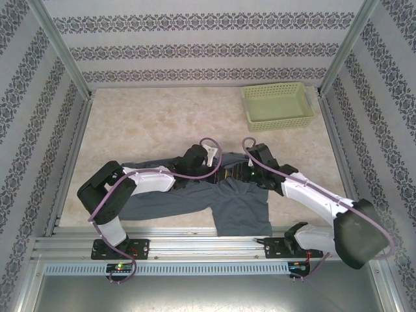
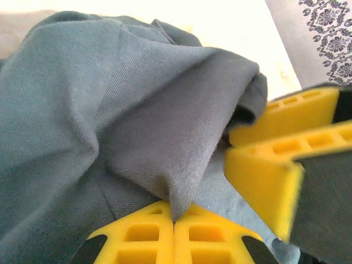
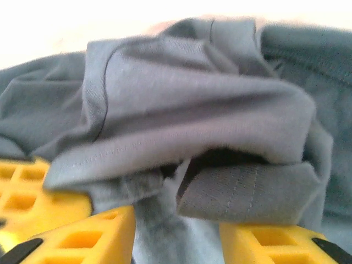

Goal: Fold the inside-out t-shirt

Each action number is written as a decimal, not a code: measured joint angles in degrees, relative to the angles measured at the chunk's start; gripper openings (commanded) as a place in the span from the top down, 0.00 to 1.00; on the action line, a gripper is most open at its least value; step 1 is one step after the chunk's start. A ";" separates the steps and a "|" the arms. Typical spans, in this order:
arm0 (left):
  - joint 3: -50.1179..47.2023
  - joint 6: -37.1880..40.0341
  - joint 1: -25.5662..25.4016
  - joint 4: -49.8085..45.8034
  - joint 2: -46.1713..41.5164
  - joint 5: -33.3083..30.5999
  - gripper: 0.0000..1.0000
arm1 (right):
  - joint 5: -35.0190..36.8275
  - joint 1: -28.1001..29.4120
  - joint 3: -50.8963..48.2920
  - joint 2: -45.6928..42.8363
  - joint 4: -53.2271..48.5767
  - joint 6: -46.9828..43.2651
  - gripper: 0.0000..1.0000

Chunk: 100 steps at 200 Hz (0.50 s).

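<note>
- Fold not begun: the inside-out t-shirt (image 1: 240, 208) lies rumpled along the near edge of the worktop (image 1: 162, 123), around the middle. One part trails towards the left edge and the body reaches the near rail.
- No clean fold line shows anywhere. Stitched seams face outward in my right wrist view, so I judge the flattening and every fold are yet to do.
- My left end effector (image 2: 173, 217) is clamped on a peak of the cloth, its fingers pressed together with the fabric rising from between them.
- My right end effector (image 3: 176, 220) has its fingers standing apart, with a bunched fold and a hem lying between them and not visibly pinched.
- Both work the far side of the shirt just beside each other, so the room between them is tight.
- Bare worktop opens beyond the shirt towards the far edge and the left edge.
- The light green basket (image 1: 276, 121) sits in the far right corner, well apart from the cloth.
- The near hem touches the rail, which leaves no slack to pull that way.
</note>
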 measured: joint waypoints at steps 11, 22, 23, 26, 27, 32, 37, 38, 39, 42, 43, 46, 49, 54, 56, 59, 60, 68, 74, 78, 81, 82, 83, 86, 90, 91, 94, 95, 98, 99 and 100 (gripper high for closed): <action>-0.24 -0.07 0.00 0.39 0.00 0.31 1.00 | 1.60 0.00 1.01 2.21 0.39 0.20 0.58; -0.37 -0.09 0.00 0.52 0.00 0.63 1.00 | 3.10 0.00 1.77 4.31 0.44 0.39 0.59; -0.37 -0.09 0.00 0.52 0.00 0.66 1.00 | 3.32 0.02 1.86 4.57 0.44 0.39 0.58; -0.39 -0.09 0.00 0.57 0.00 0.79 1.00 | 3.82 0.02 2.05 5.09 0.37 0.39 0.58; -0.39 -0.09 0.00 0.59 0.00 0.81 1.00 | 3.93 0.02 2.12 5.22 0.35 0.39 0.59; -0.46 -0.09 0.00 0.66 -0.02 0.85 1.00 | 4.66 0.02 2.49 6.05 0.17 0.46 0.58; -0.50 -0.09 0.00 0.72 -0.04 0.87 1.00 | 5.38 0.02 2.84 6.80 0.09 0.57 0.59; -0.50 -0.09 0.00 0.74 -0.04 0.90 1.00 | 5.46 0.02 2.89 6.88 0.09 0.57 0.59; -0.55 -0.09 0.00 0.76 -0.04 0.92 1.00 | 5.64 0.02 2.97 7.08 0.09 0.57 0.59; -0.59 -0.09 0.00 0.83 -0.07 0.98 1.00 | 5.97 0.02 3.17 7.37 -0.02 0.59 0.60; -0.61 -0.09 0.00 0.83 -0.07 1.01 1.00 | 6.05 0.02 3.21 7.43 -0.04 0.61 0.60; -0.68 -0.09 0.00 0.83 -0.09 1.03 1.00 | 6.49 0.02 3.45 7.78 -0.11 0.59 0.61; -0.72 -0.09 0.00 0.83 -0.11 1.03 1.00 | 6.75 0.02 3.58 7.98 -0.13 0.63 0.62; -0.83 -0.09 0.00 0.83 -0.13 1.03 1.00 | 7.28 0.02 3.91 8.28 -0.24 0.63 0.63; -0.85 -0.09 0.00 0.83 -0.15 1.03 1.00 | 7.39 0.02 4.00 8.35 -0.26 0.70 0.64; -0.90 -0.09 0.00 0.83 -0.15 1.03 1.00 | 7.74 0.02 4.20 8.46 -0.37 0.57 0.65; -0.90 -0.09 0.00 0.83 -0.15 1.03 1.00 | 7.93 0.04 4.28 8.55 -0.44 0.61 0.65; -0.96 -0.09 0.00 0.85 -0.15 1.03 1.00 | 8.94 0.13 4.81 8.83 -0.72 0.81 0.67; -0.98 -0.09 0.00 0.98 -0.15 1.05 1.00 | 9.81 0.33 5.20 9.09 -1.01 0.76 0.68; -1.01 -0.11 0.00 1.05 -0.15 1.05 1.00 | 10.47 0.48 5.51 9.29 -1.25 0.76 0.68; -1.03 -0.20 0.00 1.22 -0.15 1.11 1.00 | 11.02 0.50 5.68 9.44 -1.38 0.79 0.68; -1.05 -0.22 0.00 1.31 -0.15 1.11 1.00 | 11.10 0.50 5.73 9.46 -1.42 0.79 0.68; -1.07 -0.24 0.00 1.36 -0.15 1.14 1.00 | 11.19 0.50 5.77 9.51 -1.49 0.81 0.68; -1.14 -0.28 0.00 1.66 -0.15 1.20 1.00 | 11.67 0.50 5.95 9.75 -1.66 0.79 0.68; -1.27 -0.42 0.00 2.14 -0.15 1.27 1.00 | 12.13 0.50 6.12 9.94 -1.84 0.79 0.68; -1.31 -0.44 0.00 2.19 -0.15 1.29 1.00 | 12.33 0.50 6.16 10.03 -1.92 0.79 0.68; -1.42 -0.52 0.00 2.58 -0.17 1.44 1.00 | 12.59 0.50 6.25 10.25 -1.99 0.79 0.68; -1.49 -0.59 0.00 2.75 -0.20 1.49 1.00 | 12.63 0.50 6.25 10.27 -2.01 0.79 0.68; -1.62 -0.72 0.00 3.02 -0.22 1.55 1.00 | 12.87 0.50 6.29 10.45 -2.05 0.79 0.68; -1.66 -0.79 0.00 3.19 -0.24 1.64 1.00 | 13.03 0.50 6.29 10.56 -2.05 0.79 0.68; -1.70 -0.85 0.00 3.28 -0.24 1.70 1.00 | 13.05 0.50 6.29 10.60 -2.05 0.79 0.68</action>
